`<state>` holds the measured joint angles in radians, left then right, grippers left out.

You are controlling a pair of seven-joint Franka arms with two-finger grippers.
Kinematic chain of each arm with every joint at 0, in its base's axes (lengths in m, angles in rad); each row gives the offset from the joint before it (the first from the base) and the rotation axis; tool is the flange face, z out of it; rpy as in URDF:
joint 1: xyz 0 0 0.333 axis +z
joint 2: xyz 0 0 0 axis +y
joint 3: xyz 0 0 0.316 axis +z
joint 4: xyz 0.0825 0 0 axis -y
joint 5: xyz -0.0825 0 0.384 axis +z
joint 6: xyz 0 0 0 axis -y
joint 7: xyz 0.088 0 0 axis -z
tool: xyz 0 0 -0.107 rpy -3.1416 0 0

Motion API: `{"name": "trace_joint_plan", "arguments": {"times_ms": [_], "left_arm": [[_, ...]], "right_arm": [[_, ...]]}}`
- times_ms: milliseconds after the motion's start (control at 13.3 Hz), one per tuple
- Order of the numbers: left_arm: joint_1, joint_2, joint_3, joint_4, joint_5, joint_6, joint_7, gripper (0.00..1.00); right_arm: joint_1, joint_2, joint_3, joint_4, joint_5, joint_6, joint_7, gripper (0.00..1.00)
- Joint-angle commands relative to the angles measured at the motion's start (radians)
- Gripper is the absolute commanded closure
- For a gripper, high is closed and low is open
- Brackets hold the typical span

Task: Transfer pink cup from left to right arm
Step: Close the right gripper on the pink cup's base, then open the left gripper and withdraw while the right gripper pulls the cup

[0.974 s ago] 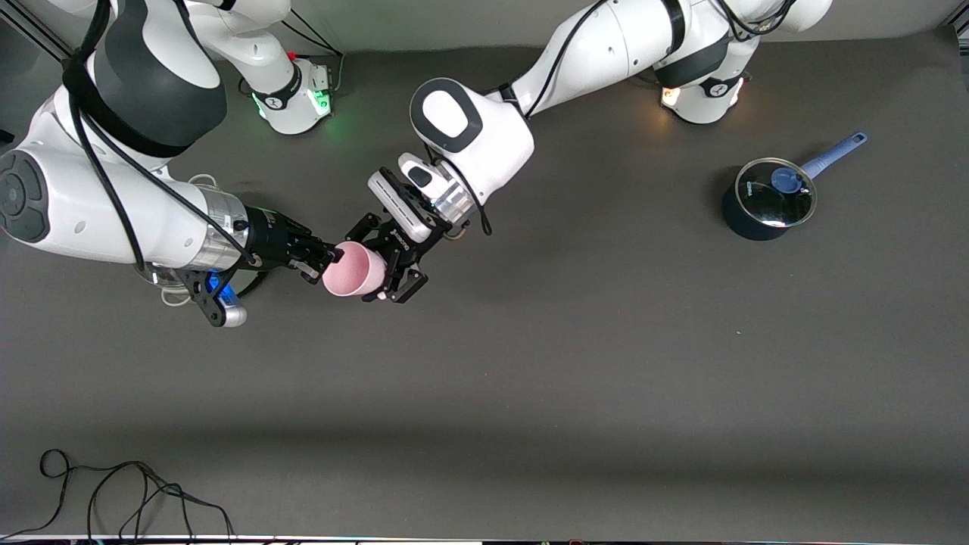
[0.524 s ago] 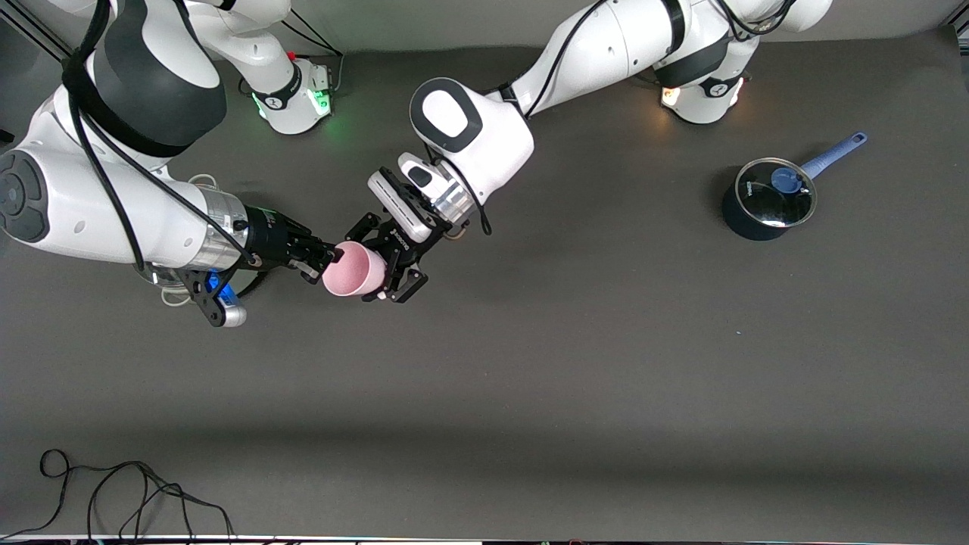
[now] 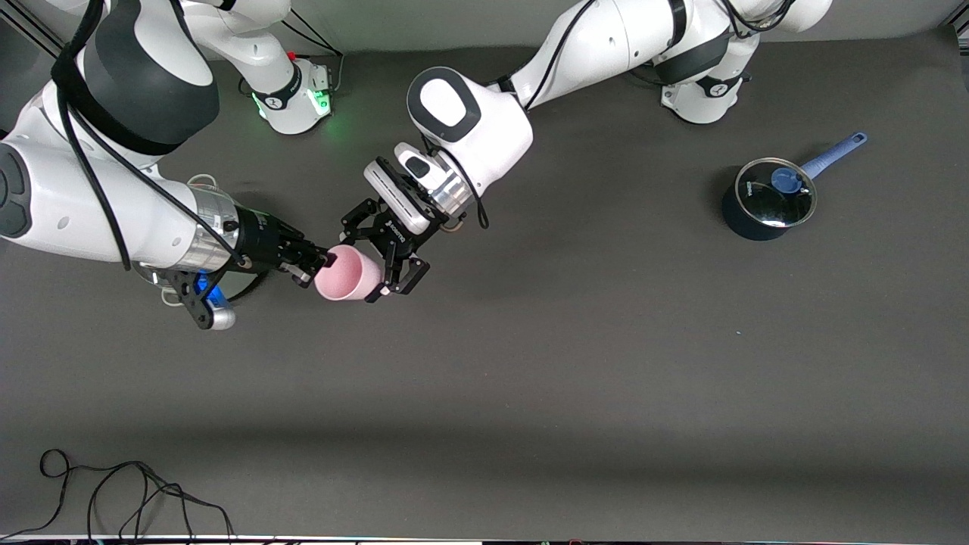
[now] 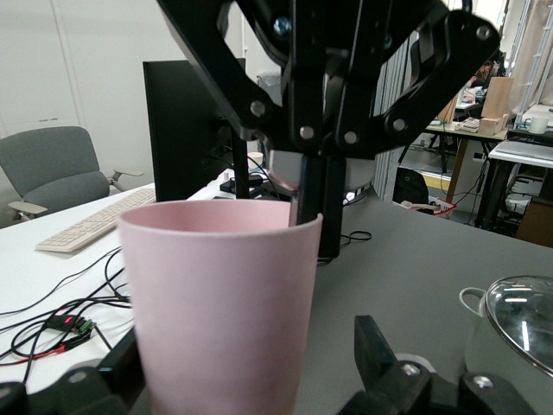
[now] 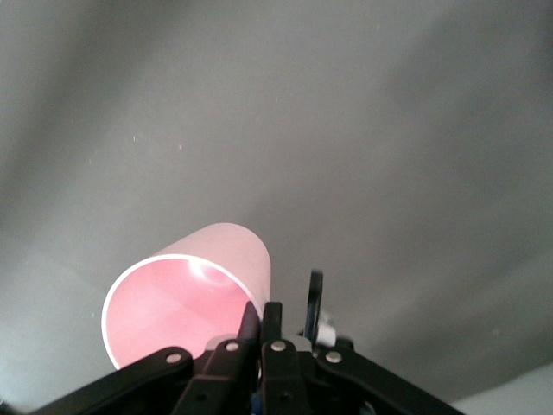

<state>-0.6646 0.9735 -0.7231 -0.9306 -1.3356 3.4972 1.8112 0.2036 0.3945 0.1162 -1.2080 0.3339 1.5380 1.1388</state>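
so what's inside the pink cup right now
One finger of the right end effector reaches over the rim into the pink cup, pinching its wall. The visible interior looks otherwise empty; the bottom is partly covered.

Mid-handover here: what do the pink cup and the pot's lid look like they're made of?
The pink cup looks like smooth, matte plastic: even pale pink, thin rim, only a soft highlight inside. The pot's lid seems to be clear glass in a metal rim, with sharp reflections and the dark pot showing through; its blue knob is likely plastic.

Front view: high, facing the arms' bases, whole table (image 3: pixel 575 378). Both wrist views: close on pink cup (image 4: pixel 220 303), also seen from front.
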Motion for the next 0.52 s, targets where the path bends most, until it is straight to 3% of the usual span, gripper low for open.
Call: {"name": "trace_joint_plan", "arguments": {"times_ms": [0,225,450], "left_arm": [[-0.009,-0.018,0.016,-0.008,0.009,0.003,-0.032,0.0],[0.052,-0.045,0.007,-0.042,0.013,-0.016,-0.03,0.0],[0.143,-0.119,0.004,-0.175,0.015,-0.076,-0.03,0.0]], "right_arm": [[0.0,0.035,-0.007,0.047,-0.091,0.051,0.012,1.0],[-0.03,0.037,-0.024,0.048,-0.177,0.083,-0.002,1.0],[-0.107,0.037,-0.027,0.064,-0.246,0.082,-0.126,1.0]]}}
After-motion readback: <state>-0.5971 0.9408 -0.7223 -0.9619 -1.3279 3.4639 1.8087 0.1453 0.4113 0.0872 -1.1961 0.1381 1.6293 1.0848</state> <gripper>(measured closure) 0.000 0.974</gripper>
